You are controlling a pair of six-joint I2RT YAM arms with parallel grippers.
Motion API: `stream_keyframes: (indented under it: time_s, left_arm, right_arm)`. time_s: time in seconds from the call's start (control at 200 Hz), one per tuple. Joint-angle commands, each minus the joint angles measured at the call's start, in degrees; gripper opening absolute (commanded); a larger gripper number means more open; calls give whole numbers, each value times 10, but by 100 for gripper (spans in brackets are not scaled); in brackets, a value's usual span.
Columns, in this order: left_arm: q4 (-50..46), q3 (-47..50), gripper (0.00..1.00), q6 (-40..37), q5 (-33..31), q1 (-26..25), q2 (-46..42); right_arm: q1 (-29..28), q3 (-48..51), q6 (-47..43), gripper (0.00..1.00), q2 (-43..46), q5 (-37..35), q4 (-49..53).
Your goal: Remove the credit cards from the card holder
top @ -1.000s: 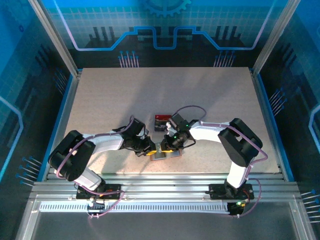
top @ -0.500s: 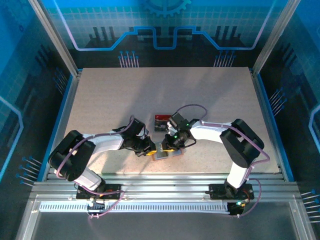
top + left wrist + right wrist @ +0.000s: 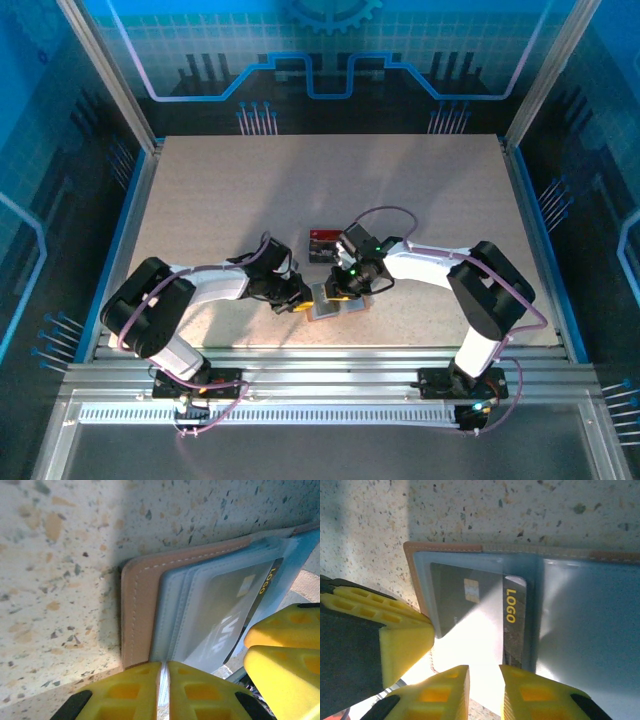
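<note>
Looking down from above: finding the card holder (image 3: 338, 305) lying open near the front edge of the table (image 3: 200, 200), long axis running left to right, with the left gripper (image 3: 307, 302) and right gripper (image 3: 336, 294) meeting over its left half and a red card (image 3: 322, 236) lying just beyond, apart. Peering through the left wrist: watching the left gripper (image 3: 164, 669) clamping the near edge of the card holder (image 3: 137, 595), with a grey card (image 3: 225, 605) sitting in its clear pocket. Peering through the right wrist: seeing the grey card (image 3: 470, 605) lying crosswise, its lettered end poking out of the pocket toward the fold of the card holder (image 3: 580, 620); finding the right gripper (image 3: 484, 675) narrowly parted at the card's lower edge, not being able to tell whether pinching it.
</note>
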State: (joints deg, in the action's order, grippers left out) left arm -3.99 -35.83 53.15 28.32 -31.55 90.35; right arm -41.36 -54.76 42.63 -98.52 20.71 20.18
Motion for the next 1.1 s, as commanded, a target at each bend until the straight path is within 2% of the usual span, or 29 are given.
stream_keyframes:
  time_s: [0.0,0.44,1.096]
  left_arm:
    - [-25,14,13,-18,-17,5,15]
    - [-33,6,13,-23,-14,4,14]
    - [-35,3,13,-24,-14,4,13]
  right_arm:
    - [-6,3,4,22,1,20,-3]
    - [-3,8,-12,22,-22,-10,21]
    - [7,-8,-26,22,8,-38,52]
